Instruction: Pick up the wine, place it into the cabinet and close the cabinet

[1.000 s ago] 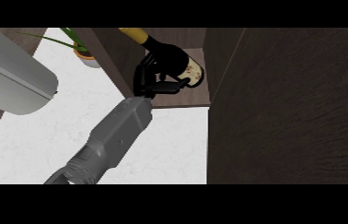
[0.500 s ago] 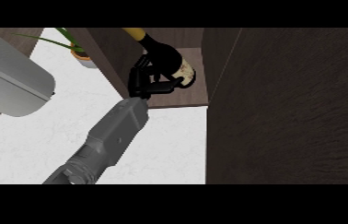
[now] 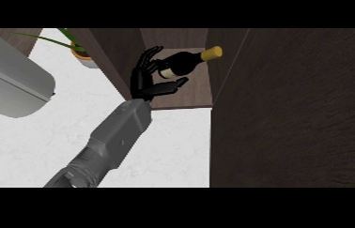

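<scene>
Left hand [image 3: 148, 79] reaches into the cabinet [image 3: 194, 93], fingers spread wide. The wine [image 3: 186, 63] lies tilted on the cabinet shelf, just beside the fingertips, cork end pointing away.

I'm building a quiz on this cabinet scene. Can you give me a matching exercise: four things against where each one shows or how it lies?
Things:
1. wine bottle
2. potted plant
3. left hand
4. cabinet door

Places or states:
A. fills the view's right side, dark wood
B. at the view's upper left, on the white counter
C. lying on the cabinet shelf, gold cap to the right
D. fingers straight, beside the bottle's base

Pairs: 1-C, 2-B, 3-D, 4-A
</scene>
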